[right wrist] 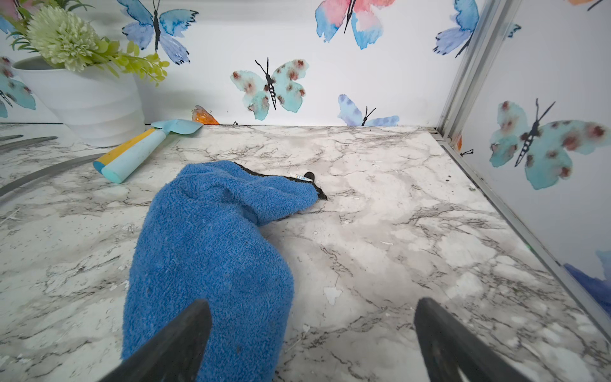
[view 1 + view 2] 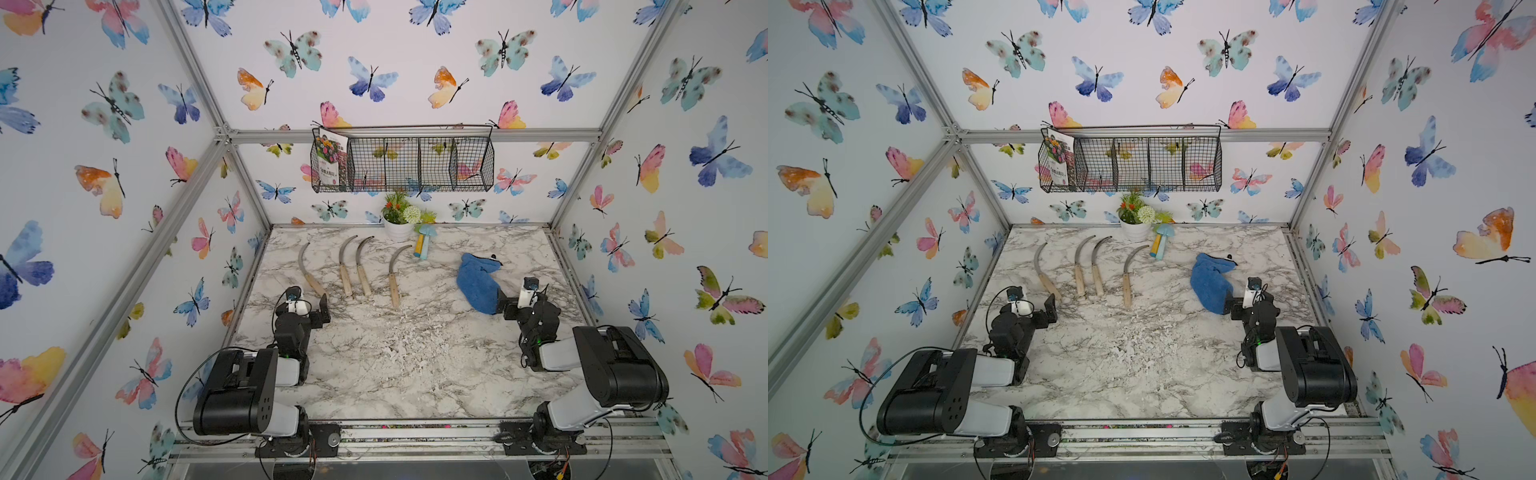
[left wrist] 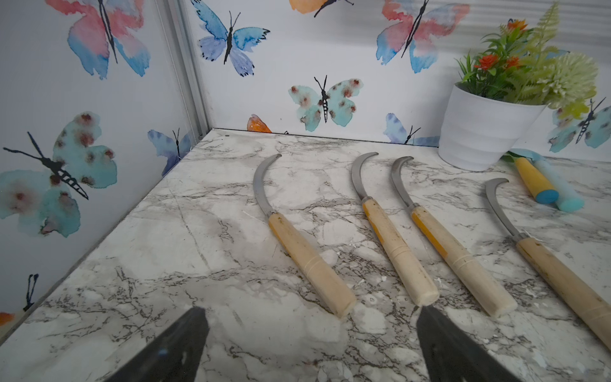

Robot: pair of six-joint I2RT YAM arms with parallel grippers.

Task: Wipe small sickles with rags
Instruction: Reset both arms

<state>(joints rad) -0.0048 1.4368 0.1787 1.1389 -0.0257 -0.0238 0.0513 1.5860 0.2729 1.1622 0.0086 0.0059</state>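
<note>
Both sets of jaws wide open, nothing held: rag [image 2: 476, 282] has its near end right at the right gripper [image 1: 312, 302], long axis running toward the surface's [image 2: 415, 374] far edge, right arm nearer; sickles [image 2: 362, 270] lie far-left, handles toward the left gripper [image 3: 309, 308].

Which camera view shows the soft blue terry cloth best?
The right wrist view: the soft blue terry cloth is large in the left-centre of the picture, with its pile, black edging and tag visible. In both top views it is only small and crumpled. The left wrist view does not show it.
</note>
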